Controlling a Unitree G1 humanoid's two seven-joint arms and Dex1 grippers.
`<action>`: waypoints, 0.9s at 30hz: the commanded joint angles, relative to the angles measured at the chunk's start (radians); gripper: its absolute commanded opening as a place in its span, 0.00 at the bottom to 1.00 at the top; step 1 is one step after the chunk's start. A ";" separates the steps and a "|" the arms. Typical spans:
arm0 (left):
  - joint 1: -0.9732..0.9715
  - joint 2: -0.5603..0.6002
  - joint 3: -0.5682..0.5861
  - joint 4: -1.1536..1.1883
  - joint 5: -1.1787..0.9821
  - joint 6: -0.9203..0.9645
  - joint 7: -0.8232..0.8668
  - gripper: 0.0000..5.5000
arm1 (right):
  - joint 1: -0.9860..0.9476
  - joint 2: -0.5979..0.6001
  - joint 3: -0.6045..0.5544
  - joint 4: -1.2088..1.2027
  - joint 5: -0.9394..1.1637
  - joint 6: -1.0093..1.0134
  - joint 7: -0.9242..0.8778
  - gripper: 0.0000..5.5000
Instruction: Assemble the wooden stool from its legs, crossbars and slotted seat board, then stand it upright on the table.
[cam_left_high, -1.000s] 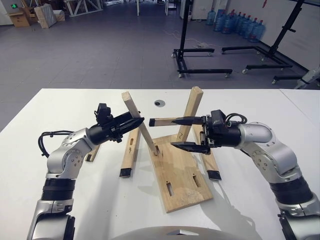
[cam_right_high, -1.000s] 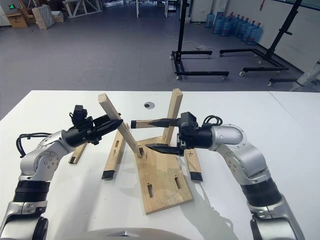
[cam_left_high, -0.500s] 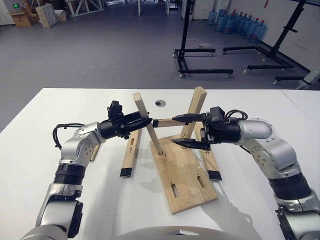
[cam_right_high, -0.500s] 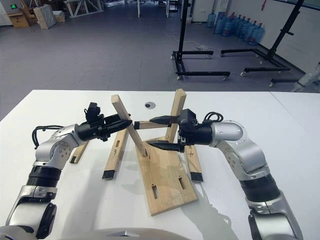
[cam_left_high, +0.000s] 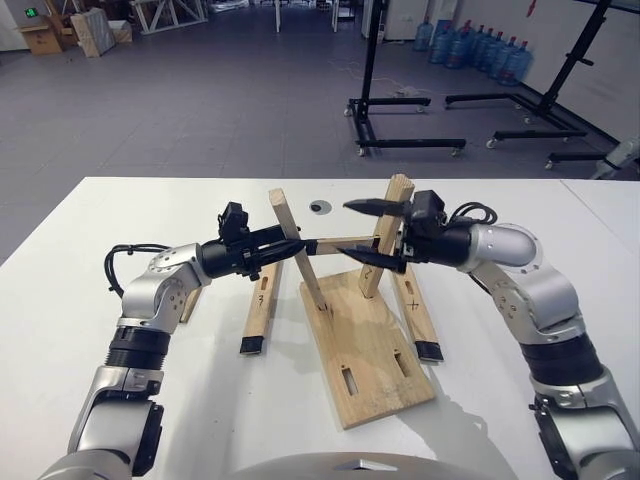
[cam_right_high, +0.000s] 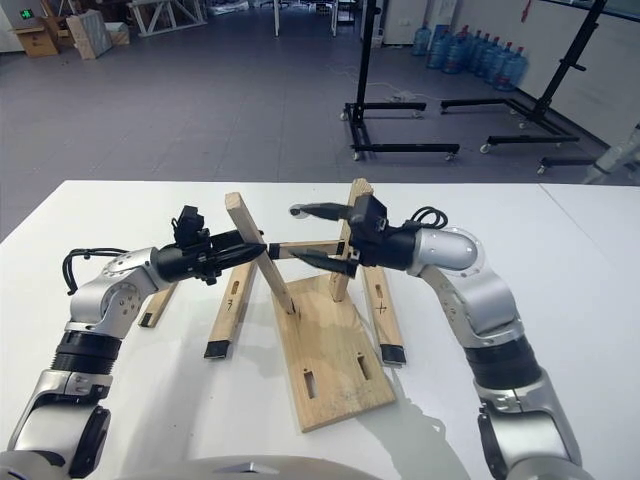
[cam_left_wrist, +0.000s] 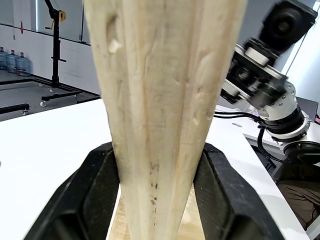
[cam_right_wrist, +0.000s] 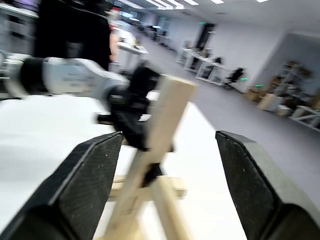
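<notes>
The slotted seat board (cam_left_high: 375, 350) lies flat on the white table. Two wooden legs stand tilted in its slots, the left leg (cam_left_high: 282, 210) and the right leg (cam_left_high: 371, 282). A crossbar (cam_left_high: 335, 242) runs between them. My left gripper (cam_left_high: 290, 247) is shut on the left leg about halfway up; in the left wrist view the leg (cam_left_wrist: 160, 100) sits between both black fingers (cam_left_wrist: 95, 185). My right gripper (cam_left_high: 344, 228) stands open beside the right leg, one finger above the crossbar and one just under it. The right wrist view shows its wide-apart fingers (cam_right_wrist: 85, 185) framing the left leg (cam_right_wrist: 165, 115).
Loose wooden legs lie on the table: one (cam_left_high: 258, 310) left of the board, one (cam_left_high: 415, 315) at its right edge, and another (cam_left_high: 185, 305) under my left arm. A round hole (cam_left_high: 320, 207) is in the tabletop behind. Black wheeled stands (cam_left_high: 400, 110) are on the floor beyond.
My left gripper carried the left leg rightward and more upright, then held still. My right gripper rose and swung toward the crossbar, staying open.
</notes>
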 joint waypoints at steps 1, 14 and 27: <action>0.036 0.045 -0.048 0.029 0.068 0.038 -0.011 0.37 | -0.014 0.054 0.032 0.008 -0.097 -0.050 -0.081 0.62; -0.028 0.078 -0.148 0.088 0.112 0.069 -0.041 0.37 | -0.002 0.153 0.195 0.053 -0.569 -0.151 -0.377 0.62; -0.094 0.066 -0.211 0.129 0.149 0.078 -0.054 0.36 | 0.097 0.103 0.349 -0.084 -0.768 0.182 -0.246 0.62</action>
